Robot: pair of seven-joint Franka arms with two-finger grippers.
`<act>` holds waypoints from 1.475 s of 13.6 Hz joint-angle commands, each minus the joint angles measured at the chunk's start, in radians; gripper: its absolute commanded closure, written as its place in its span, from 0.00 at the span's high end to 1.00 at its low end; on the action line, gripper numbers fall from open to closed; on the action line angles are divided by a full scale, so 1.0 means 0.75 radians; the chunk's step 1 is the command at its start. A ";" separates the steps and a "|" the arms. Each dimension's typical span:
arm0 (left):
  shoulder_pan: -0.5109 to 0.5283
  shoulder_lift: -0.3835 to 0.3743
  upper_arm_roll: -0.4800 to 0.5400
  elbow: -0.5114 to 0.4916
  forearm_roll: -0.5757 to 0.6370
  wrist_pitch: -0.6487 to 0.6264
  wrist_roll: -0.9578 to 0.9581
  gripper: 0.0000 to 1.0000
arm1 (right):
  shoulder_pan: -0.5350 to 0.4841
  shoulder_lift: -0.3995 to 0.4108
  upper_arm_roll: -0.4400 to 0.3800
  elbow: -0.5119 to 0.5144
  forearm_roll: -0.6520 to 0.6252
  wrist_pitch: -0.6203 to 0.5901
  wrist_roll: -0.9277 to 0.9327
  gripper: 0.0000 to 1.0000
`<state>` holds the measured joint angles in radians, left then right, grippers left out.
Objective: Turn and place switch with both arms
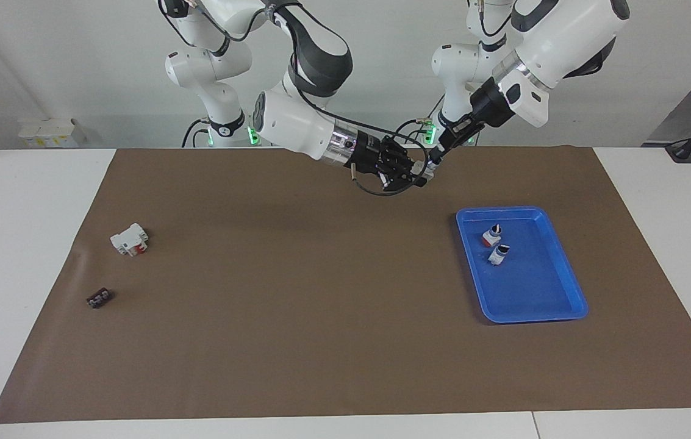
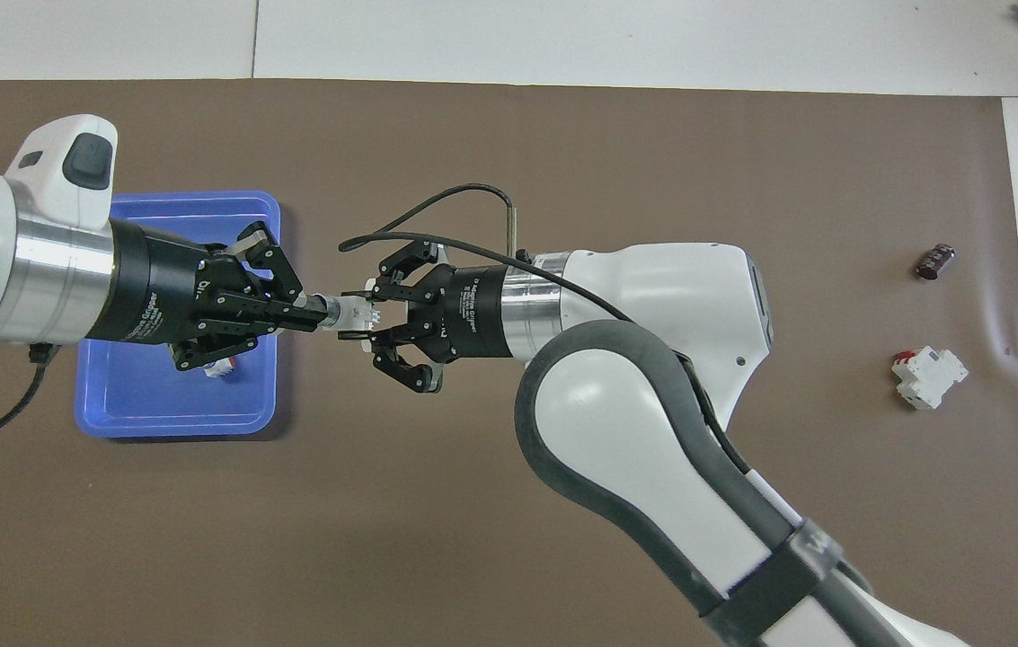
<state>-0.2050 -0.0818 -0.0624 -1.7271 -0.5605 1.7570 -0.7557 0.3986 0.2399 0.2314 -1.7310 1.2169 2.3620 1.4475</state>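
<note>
The switch (image 2: 349,313), a small white-grey piece with a black knob end, hangs in the air between both grippers over the brown mat, near the robots' edge; it also shows in the facing view (image 1: 423,168). Its green part does not show. My right gripper (image 2: 358,314) is shut on the white body, reaching from the right arm's end (image 1: 416,172). My left gripper (image 2: 315,313) meets it head-on and is shut on the black knob end (image 1: 434,160). Both grippers stay well above the mat.
A blue tray (image 1: 540,305) lies at the left arm's end, also in the overhead view (image 2: 167,413). It holds a red-based knob switch (image 1: 490,234) and a white-grey one (image 1: 498,253). A white block with red (image 1: 130,239) and a small black part (image 1: 98,298) lie at the right arm's end.
</note>
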 commanded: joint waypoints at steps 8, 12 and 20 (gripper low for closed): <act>-0.005 -0.032 0.020 -0.072 0.111 -0.031 1.285 0.00 | -0.014 -0.023 0.010 0.005 0.028 0.003 0.017 0.00; -0.007 -0.034 0.018 -0.066 0.169 -0.060 1.663 0.00 | -0.014 -0.023 0.010 0.005 0.028 0.002 0.017 0.00; -0.001 -0.032 0.022 -0.033 0.197 -0.115 2.561 0.00 | -0.014 -0.038 0.010 0.005 0.028 0.003 0.019 0.00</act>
<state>-0.2055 -0.0872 -0.0627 -1.7245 -0.4709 1.7191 1.0249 0.4066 0.2449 0.2419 -1.7340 1.2169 2.3607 1.4475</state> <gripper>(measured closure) 0.903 0.674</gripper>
